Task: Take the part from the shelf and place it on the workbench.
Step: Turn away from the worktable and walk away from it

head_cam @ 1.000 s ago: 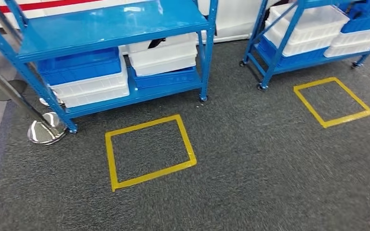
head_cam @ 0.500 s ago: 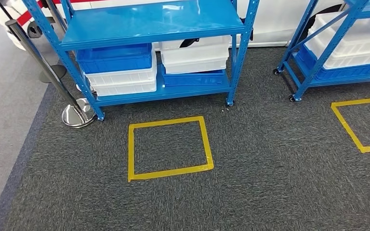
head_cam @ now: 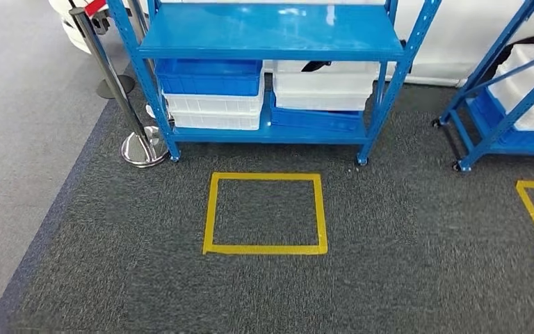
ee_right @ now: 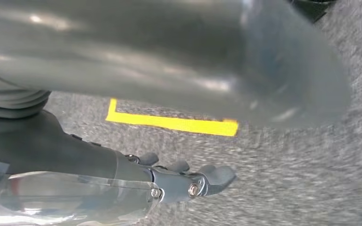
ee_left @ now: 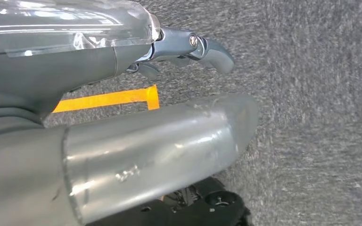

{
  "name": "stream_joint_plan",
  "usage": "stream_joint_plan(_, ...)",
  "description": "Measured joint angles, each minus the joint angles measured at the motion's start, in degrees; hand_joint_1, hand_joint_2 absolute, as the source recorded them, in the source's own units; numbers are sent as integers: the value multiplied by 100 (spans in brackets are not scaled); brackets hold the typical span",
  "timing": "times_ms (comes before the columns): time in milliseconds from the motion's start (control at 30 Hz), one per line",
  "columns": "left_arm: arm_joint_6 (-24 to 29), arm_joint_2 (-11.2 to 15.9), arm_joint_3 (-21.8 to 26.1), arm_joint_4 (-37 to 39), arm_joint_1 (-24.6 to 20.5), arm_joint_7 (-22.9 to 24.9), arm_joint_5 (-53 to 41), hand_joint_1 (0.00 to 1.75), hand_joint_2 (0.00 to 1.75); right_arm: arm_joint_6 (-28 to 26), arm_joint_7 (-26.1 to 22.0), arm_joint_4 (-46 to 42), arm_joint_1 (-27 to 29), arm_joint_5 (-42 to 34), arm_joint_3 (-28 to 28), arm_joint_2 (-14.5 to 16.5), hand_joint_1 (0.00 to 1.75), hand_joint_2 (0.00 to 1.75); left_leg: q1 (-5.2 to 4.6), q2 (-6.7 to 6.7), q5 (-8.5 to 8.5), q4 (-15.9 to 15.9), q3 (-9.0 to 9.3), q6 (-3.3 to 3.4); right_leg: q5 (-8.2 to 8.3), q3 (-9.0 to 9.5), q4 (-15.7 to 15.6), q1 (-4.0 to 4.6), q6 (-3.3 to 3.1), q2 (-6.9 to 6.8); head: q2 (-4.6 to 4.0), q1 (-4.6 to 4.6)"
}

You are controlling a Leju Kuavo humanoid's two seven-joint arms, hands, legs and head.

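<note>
Blue shelf (head_cam: 271, 31) far centre, yellow floor square (head_cam: 265, 213) before it, stanchion (head_cam: 115, 87) far left. Left hand (ee_left: 188, 49), right hand (ee_right: 184, 181) hang over carpet, fingers extended, holding nothing.

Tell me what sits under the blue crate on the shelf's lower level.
The blue crate rests on two stacked white crates on the blue shelf. Their solid walls hide whatever is inside, so no part can be seen.

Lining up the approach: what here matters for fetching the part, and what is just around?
Job:
blue shelf
stacked bins
left hand
right hand

Around:
yellow floor square
stanchion post
second shelf
</note>
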Motion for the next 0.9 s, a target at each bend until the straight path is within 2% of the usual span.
stream_joint_plan(67, -1, -6, 0, 0, -22, -21, 0, 0, 0, 7, -12, 0, 39, 0, -43, -4, 0, 0, 4, -65, -4, -20, 36, 55, -309, -372, 687, -12, 13, 267, 0, 44)
stream_joint_plan(100, -1, -6, 1, 0, -28, -27, 0, 0, 0, 11, -14, 1, 56, 0, -60, -7, 0, 0, -3, -102, -17, -19, 48, 69, -423, -593, 1048, -13, 15, 316, 0, 57)
stream_joint_plan(133, -1, -6, 1, 0, -27, -29, 0, 0, 0, 15, -17, 2, 74, 0, -72, -10, 0, 0, -9, -138, -38, -17, 74, 76, -434, -754, 1270, -15, 18, 334, 1, 59)
stream_joint_plan(167, -1, -6, 2, 0, -23, -31, 0, 0, 0, 20, -21, 2, 88, 0, -78, -13, 0, 0, -12, -178, -64, -16, 110, 74, -324, -818, 1281, -18, 18, 339, 1, 60)
stream_joint_plan(200, -1, -7, 2, 0, -19, -32, 0, 0, 0, 25, -24, 2, 98, 0, -80, -14, 0, 0, -12, -216, -97, -14, 159, 63, -113, -777, 1083, -22, 12, 340, 1, 61)
stream_joint_plan(233, -1, -8, 3, 0, -15, -32, 0, 0, 0, 29, -27, 2, 108, 0, -81, -14, 0, 0, -11, -243, -139, -13, 211, 44, 157, -651, 719, -26, 2, 342, 1, 63)
stream_joint_plan(267, -2, -10, 4, 0, -12, -32, 0, 0, 0, 35, -28, 4, 115, 0, -82, -15, 0, 0, -21, -264, -188, -4, 253, 16, 353, -509, 349, -21, -15, 350, 0, 68)
stream_joint_plan(300, -2, -12, 5, 0, -11, -31, -1, 0, 0, 39, -28, 5, 115, 0, -84, -15, 0, 0, -31, -283, -236, 5, 285, -16, 473, -392, 60, -14, -38, 356, 1, 72)
stream_joint_plan(333, -2, -13, 7, 0, -10, -29, -3, 0, 0, 43, -28, 7, 110, 0, -86, -15, 0, 0, -39, -295, -279, 9, 304, -49, 506, -321, -110, -2, -67, 362, 0, 70)
stream_joint_plan(433, -2, -13, 7, -2, -19, -23, -11, 0, 0, 48, -28, 8, 91, 0, -92, -13, 0, 0, -24, -305, -365, 12, 355, -149, 414, -258, -182, 12, -164, 365, 0, 51)
stream_joint_plan(500, -3, -15, 8, -7, -24, -21, -15, 0, 0, 52, -26, 8, 93, 0, -100, -7, 0, 0, -7, -278, -496, 276, 270, -218, 365, -173, -220, -8, -237, 352, 0, 32)
stream_joint_plan(533, -4, -17, 8, -9, -22, -20, -15, 0, 0, 53, -24, 8, 94, 0, -105, -4, 0, 0, 5, -265, -618, 595, 111, -248, 332, -122, -233, -17, -269, 343, 0, 22)
stream_joint_plan(600, -3, -21, 9, -9, -12, -16, -15, 0, 0, 53, -19, 8, 98, 0, -119, -4, 0, 0, 19, -256, -863, 1402, -391, -292, 243, -32, -236, -16, -300, 334, -1, 11)
stream_joint_plan(633, -4, -21, 9, -9, -3, -10, -16, 0, 0, 54, -12, 8, 100, 0, -126, -4, 0, 0, 27, -256, -878, 1683, -614, -303, 193, 23, -236, -16, -300, 337, 0, 9)
stream_joint_plan(667, -7, -21, 9, -9, 5, -2, -22, 0, 0, 55, -3, 8, 102, 0, -132, -4, 0, 0, 31, -255, -766, 1755, -746, -305, 137, 92, -236, -18, -293, 342, 0, 9)
stream_joint_plan(700, -11, -21, 9, -9, 12, 8, -32, 0, 0, 57, 7, 8, 102, 0, -137, -4, 0, 0, 34, -254, -541, 1607, -774, -297, 76, 174, -236, -19, -283, 347, 1, 9)
stream_joint_plan(767, -19, -21, 9, -9, 26, 25, -61, 0, 0, 61, 19, 11, 108, 1, -144, 2, 0, 0, 26, -240, 25, 911, -612, -244, -54, 343, -244, -19, -249, 347, 0, 14)
stream_joint_plan(800, -20, -21, 9, -9, 34, 33, -74, 0, 0, 62, 24, 14, 108, 1, -148, 6, 0, 0, 7, -229, 183, 595, -506, -204, -109, 400, -250, -12, -220, 351, 0, 18)
stream_joint_plan(833, -21, -21, 9, -9, 35, 42, -87, 0, 0, 64, 28, 17, 109, 1, -152, 10, 0, 0, -13, -215, 240, 392, -431, -162, -149, 433, -267, -6, -185, 352, -1, 22)
stream_joint_plan(900, -22, -21, 9, -9, 36, 60, -100, 0, 0, 71, 32, 20, 99, 2, -162, 13, 0, 0, -41, -209, 161, 233, -350, -80, -149, 481, -277, 7, -104, 350, 0, 27)
